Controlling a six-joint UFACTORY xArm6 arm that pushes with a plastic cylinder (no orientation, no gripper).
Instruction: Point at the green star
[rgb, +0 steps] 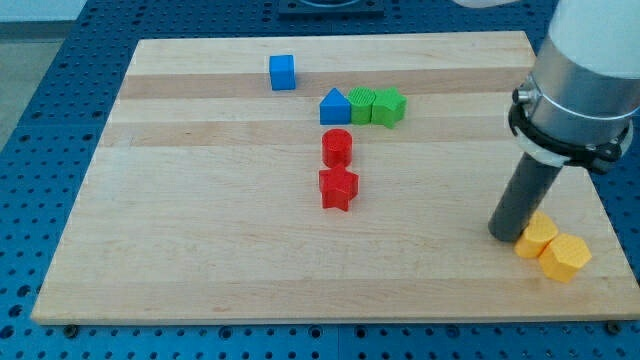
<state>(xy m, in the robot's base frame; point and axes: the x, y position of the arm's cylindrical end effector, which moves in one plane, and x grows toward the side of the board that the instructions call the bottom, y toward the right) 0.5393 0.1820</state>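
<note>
Two green blocks sit side by side above the board's middle. The right one (389, 107) looks like the green star; the left one (362, 104) looks like a cylinder and touches a blue triangular block (335, 107). My tip (503, 236) rests on the board at the view's lower right, far from the green star, below it and to its right. The tip stands just left of a yellow block (537, 238).
A blue cube (283, 72) lies near the view's top. A red cylinder (338, 148) and a red star (338, 188) sit below the blue triangular block. A second yellow block (565, 257) touches the first near the board's right edge (600, 215).
</note>
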